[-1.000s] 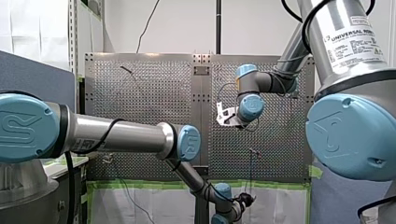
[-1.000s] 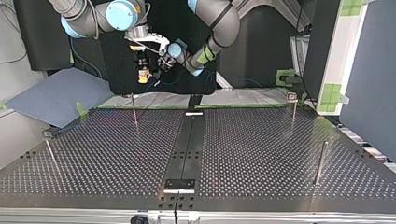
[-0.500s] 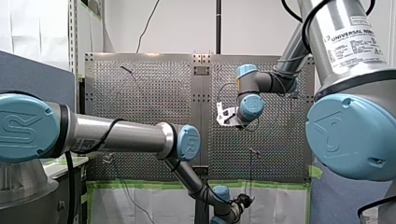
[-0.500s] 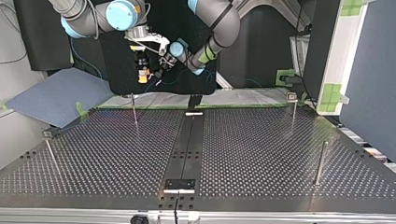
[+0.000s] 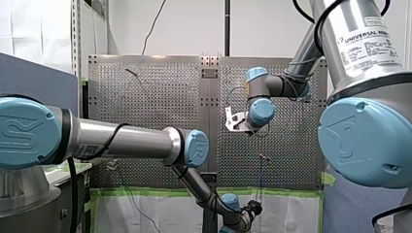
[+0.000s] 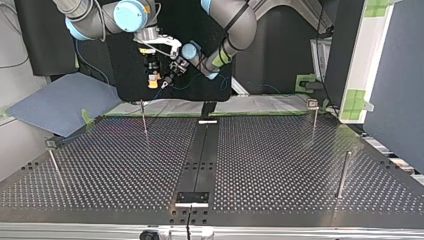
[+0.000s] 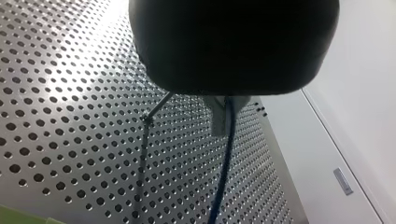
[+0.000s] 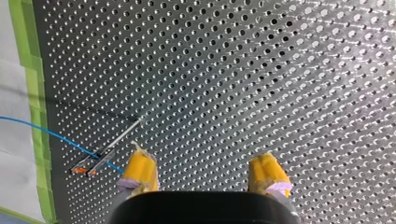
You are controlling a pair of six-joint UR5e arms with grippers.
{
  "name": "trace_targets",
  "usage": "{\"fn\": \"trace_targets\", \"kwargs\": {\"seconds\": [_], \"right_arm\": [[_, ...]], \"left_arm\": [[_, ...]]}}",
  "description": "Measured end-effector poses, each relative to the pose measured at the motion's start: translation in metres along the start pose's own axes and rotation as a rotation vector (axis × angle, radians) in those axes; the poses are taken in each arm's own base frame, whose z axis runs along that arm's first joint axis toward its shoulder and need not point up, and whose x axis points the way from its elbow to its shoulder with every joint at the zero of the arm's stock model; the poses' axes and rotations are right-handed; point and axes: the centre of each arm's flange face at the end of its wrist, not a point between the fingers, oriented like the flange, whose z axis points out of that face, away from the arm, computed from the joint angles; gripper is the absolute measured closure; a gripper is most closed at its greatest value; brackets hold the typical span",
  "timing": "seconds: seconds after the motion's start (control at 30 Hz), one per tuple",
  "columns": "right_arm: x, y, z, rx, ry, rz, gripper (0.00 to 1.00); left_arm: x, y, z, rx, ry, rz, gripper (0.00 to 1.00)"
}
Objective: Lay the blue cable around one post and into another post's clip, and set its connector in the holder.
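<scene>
ok so here's where I'm at. My left gripper (image 7: 222, 119), the black one with metal fingers, looks pinched together on the thin blue cable (image 7: 223, 163). In the left wrist view the cable comes straight out of the fingertips and runs away ahead of them, toward the silver perforated table (image 6: 280, 165). So its long axis is basically in line with my fingers, not across them. Just beside it, not touching as far as I can tell, stands a thin metal post (image 7: 144, 154).

My right gripper (image 8: 203, 175) has its yellow pads (image 8: 140, 170) wide apart with nothing between them. In the right wrist view the cable passes off to one side, just beyond one pad and close by a post. Whether it touches the post there, I can't tell.

In the top view both grippers hang close together in the upper left of the frame, over the table's far edge and a bit higher in the frame than the nearest post. So the left arm owns the cable, and the right is near enough to help but empty.

My guess is the next move hinges on which side of the post the cable sits, since it has to go around one. I can't find the connector anywhere, and I'd say nothing's routed or seated yet.
</scene>
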Motion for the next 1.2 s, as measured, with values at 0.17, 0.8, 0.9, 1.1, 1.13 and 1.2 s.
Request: {"fn": "trace_targets", "kwargs": {"seconds": [0.17, 0.8, 0.9, 1.1, 1.13, 1.2], "right_arm": [[-0.001, 0.000, -0.001, 0.000, -0.002, -0.002, 0.00], [-0.001, 0.001, -0.001, -0.004, -0.004, 0.001, 0.00], [-0.001, 0.001, -0.002, -0.004, -0.005, 0.000, 0.00], [0.000, 0.001, -0.003, -0.004, -0.008, -0.001, 0.00], [0.001, 0.001, -0.003, -0.004, -0.007, -0.001, 0.00], [0.002, 0.001, -0.003, -0.004, -0.005, 0.000, 0.00]], "left_arm": [[-0.002, 0.001, -0.004, 0.012, 0.000, 0.012, 1.00], [-0.114, -0.060, 0.020, -0.041, -0.280, 0.208, 1.00], [-0.126, -0.074, 0.021, -0.056, -0.323, 0.243, 1.00], [-0.140, -0.098, 0.021, -0.082, -0.381, 0.304, 1.00], [-0.141, -0.102, 0.021, -0.084, -0.385, 0.312, 1.00], [-0.145, -0.109, 0.022, -0.089, -0.393, 0.331, 1.00]]}}
